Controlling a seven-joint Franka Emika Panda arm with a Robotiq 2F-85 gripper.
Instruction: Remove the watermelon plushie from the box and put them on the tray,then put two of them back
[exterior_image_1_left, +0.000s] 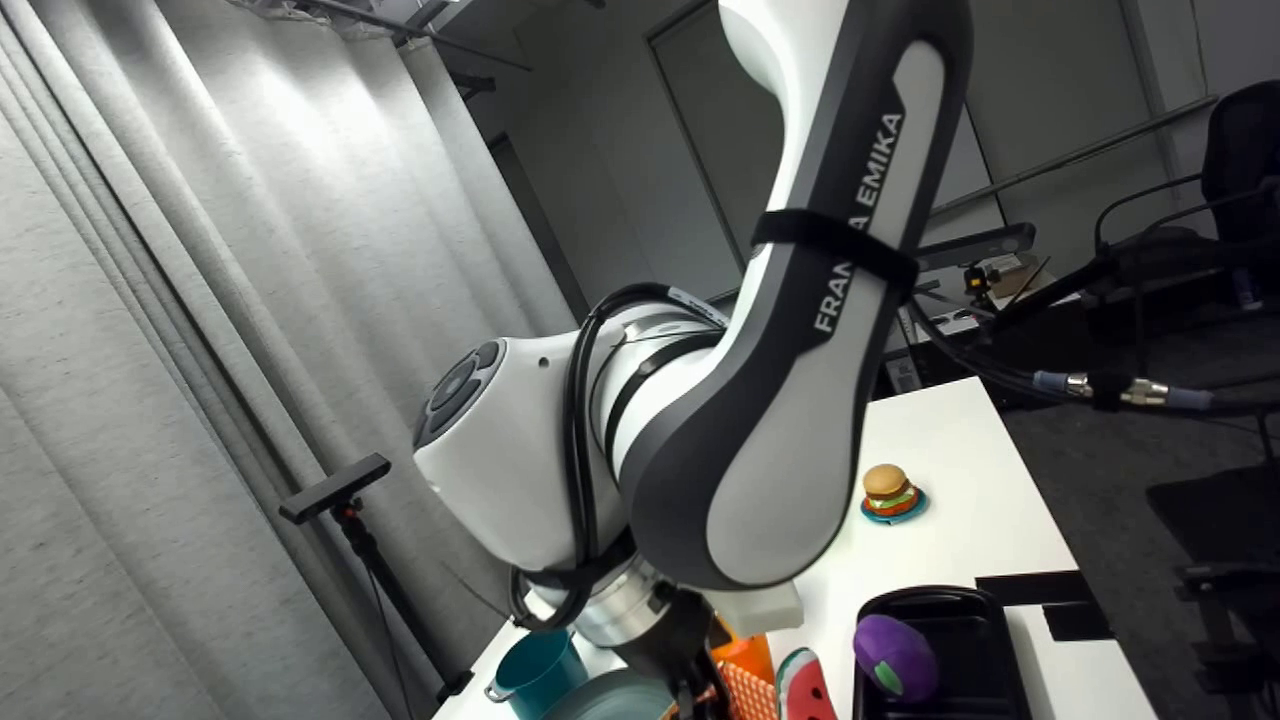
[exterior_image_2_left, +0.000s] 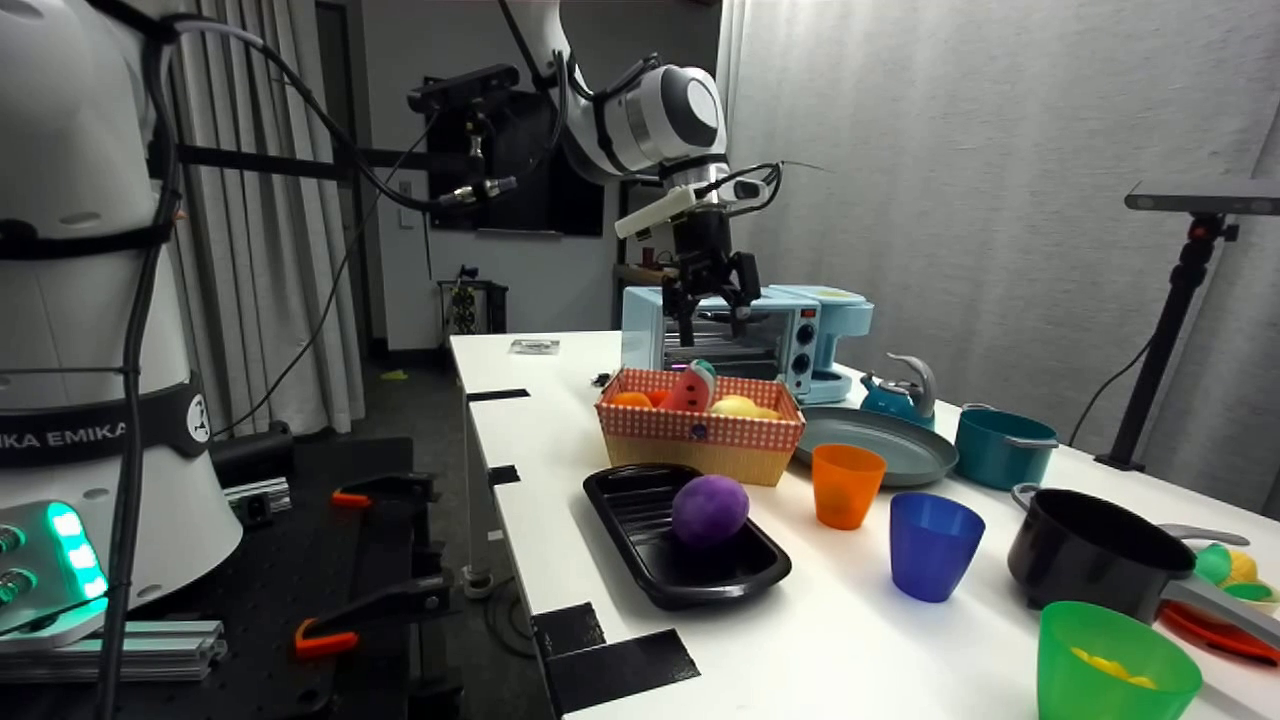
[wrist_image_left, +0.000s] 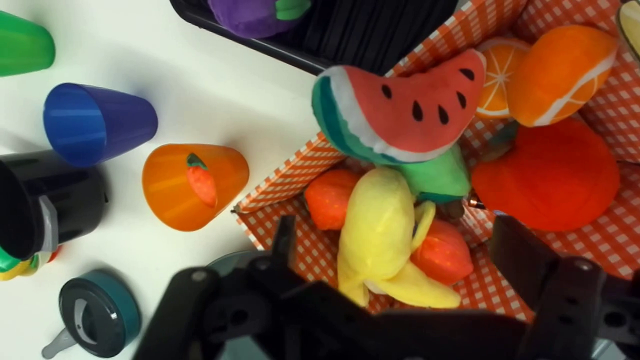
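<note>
The watermelon plushie (wrist_image_left: 415, 107), a red slice with black seeds and a green rind, rests on top of other toys in the checkered box (exterior_image_2_left: 690, 450). It sticks up above the rim and also shows in both exterior views (exterior_image_2_left: 690, 388) (exterior_image_1_left: 805, 688). The black tray (exterior_image_2_left: 645, 525) stands beside the box and holds a purple plush toy (exterior_image_2_left: 709, 510). My gripper (exterior_image_2_left: 712, 325) is above the box, open and empty. In the wrist view the fingers (wrist_image_left: 395, 227) are wide apart, with a yellow banana plushie (wrist_image_left: 377, 227) visible between them below. Only one watermelon slice shows.
The box also holds an orange plushie (wrist_image_left: 560, 75) and several red ones. An orange cup (exterior_image_2_left: 845, 485), a blue cup (exterior_image_2_left: 935, 545) and a grey pan (exterior_image_2_left: 900, 450) stand near it. A toaster oven (exterior_image_2_left: 645, 330) stands behind the box. A burger toy (exterior_image_1_left: 888, 490) sits farther off.
</note>
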